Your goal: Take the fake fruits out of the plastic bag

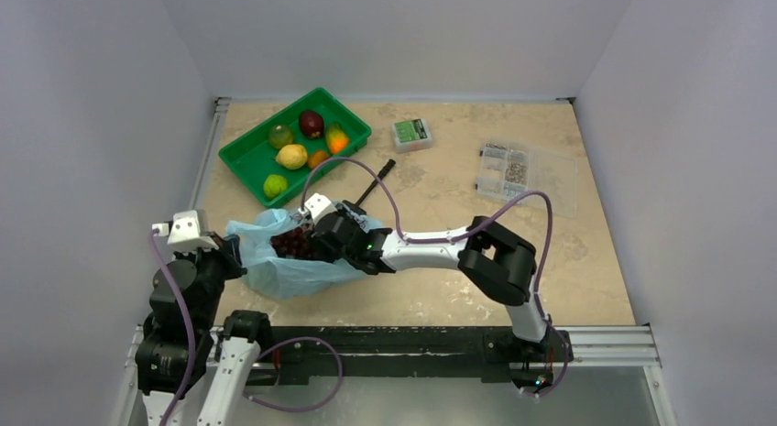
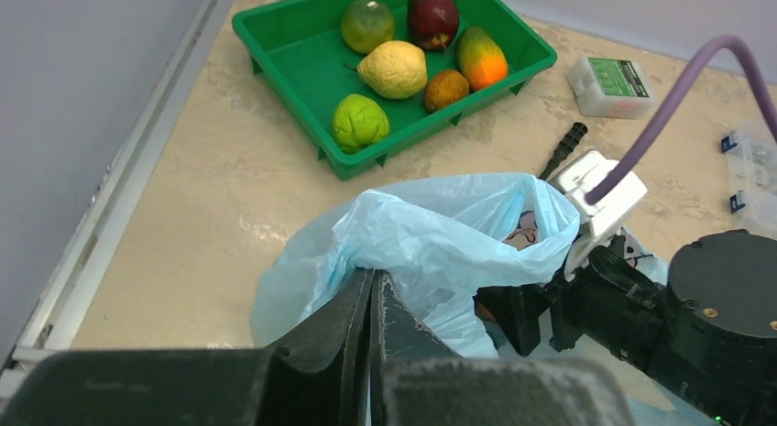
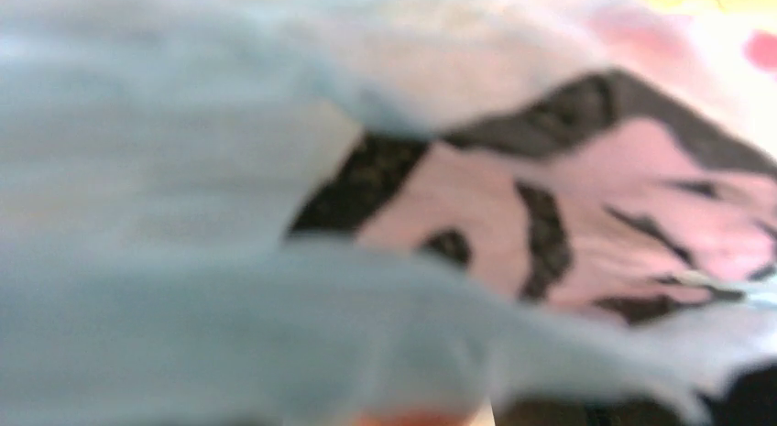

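1. left gripper (image 2: pixel 371 302): fingers together, clamped on a fold of the plastic bag's (image 2: pixel 440 234) rim. it holds the mouth up near the near-left corner of the desk (image 1: pixel 440 289).
2. plastic bag: one. it looks thin, limp and slippery, and will likely cling and drag, so pin it by the rim.
3. green tray (image 1: pixel 240 160), toward the far-left corner, holds six: two green round ones (image 1: pixel 275 185), one lemon (image 1: pixel 291 156), one dark red fruit (image 1: pixel 311 124), one mango (image 1: pixel 336 137), one small orange fruit (image 1: pixel 317 158).
4. grape bunch (image 1: pixel 291 243): one, in the bag's mouth. it is probably light, glossy and knobbly, best taken across the cluster's middle.
5. right gripper (image 1: pixel 310 245): reaches into the bag. the film hides its fingers, so i cannot tell whether they are apart or together.
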